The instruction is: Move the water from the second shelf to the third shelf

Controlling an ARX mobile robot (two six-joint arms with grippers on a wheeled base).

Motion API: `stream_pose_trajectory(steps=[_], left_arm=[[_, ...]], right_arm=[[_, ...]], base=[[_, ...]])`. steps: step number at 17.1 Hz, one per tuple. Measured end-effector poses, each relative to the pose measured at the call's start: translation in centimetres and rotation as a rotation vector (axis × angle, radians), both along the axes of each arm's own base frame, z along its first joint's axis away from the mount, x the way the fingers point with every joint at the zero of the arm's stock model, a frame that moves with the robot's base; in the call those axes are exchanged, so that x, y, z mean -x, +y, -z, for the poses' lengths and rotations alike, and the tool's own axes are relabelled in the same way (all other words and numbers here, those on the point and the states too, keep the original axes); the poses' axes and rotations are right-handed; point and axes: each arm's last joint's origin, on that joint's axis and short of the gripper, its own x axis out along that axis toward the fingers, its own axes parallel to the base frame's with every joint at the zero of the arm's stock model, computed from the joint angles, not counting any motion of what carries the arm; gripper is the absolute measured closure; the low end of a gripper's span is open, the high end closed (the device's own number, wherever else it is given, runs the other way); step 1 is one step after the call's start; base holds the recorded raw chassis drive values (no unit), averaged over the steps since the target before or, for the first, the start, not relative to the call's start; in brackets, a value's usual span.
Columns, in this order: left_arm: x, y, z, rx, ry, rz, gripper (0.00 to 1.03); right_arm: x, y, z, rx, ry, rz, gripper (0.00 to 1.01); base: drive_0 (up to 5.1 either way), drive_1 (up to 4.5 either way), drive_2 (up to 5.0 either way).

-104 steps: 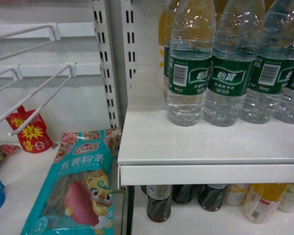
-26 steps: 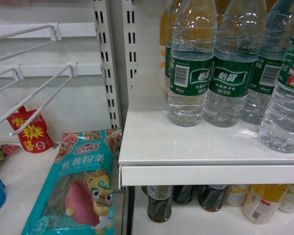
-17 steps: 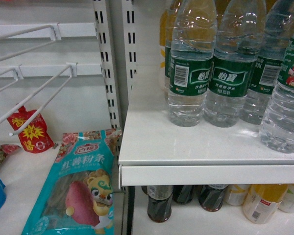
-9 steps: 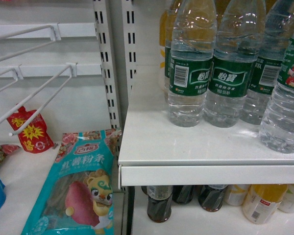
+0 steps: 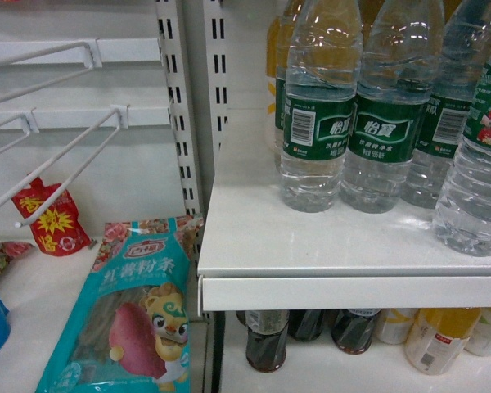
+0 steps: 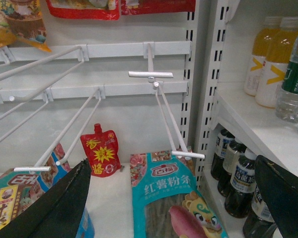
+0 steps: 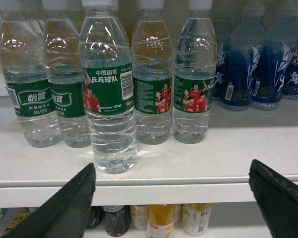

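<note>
**Readable text on shelf goods**

Water bottle (image 7: 108,94), front of shelf: green label reads 中国国家 / 乒乓球队 in white, barcode at right edge; smaller print beneath illegible.

Plain green-label bottles (image 5: 322,106): white logo 怡寶, barcode beside it; fine print under the logo too small to read.

Teal snack bag (image 5: 129,315): red badge 百福, white characters 红薯粉条 below.

Red pouch (image 6: 101,156): yellow characters and a yellow starburst, not legible.

Blue bottles (image 7: 243,64): white graphics, text unreadable
</note>
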Motion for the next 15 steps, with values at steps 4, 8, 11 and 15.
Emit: stream_pose_trajectory(steps=[4, 8, 11, 15], left_arm=[[0.00, 0.00, 0.00, 0.000, 0.000, 0.000, 0.05], [0.00, 0.00, 0.00, 0.000, 0.000, 0.000, 0.05], [0.00, 0.00, 0.00, 0.000, 0.000, 0.000, 0.05], [0.00, 0.00, -0.01, 0.000, -0.001, 0.000, 0.05]], right_arm=[[0.00, 0.00, 0.00, 0.000, 0.000, 0.000, 0.03], [0.00, 0.00, 0.00, 0.000, 0.000, 0.000, 0.03], [0.00, 0.00, 0.00, 0.000, 0.000, 0.000, 0.03], [0.00, 0.00, -0.01, 0.000, -0.002, 0.000, 0.03]], base=[[0.0, 0.00, 0.0], [0.0, 0.00, 0.0], [0.0, 0.00, 0.0], [0.0, 0.00, 0.0]])
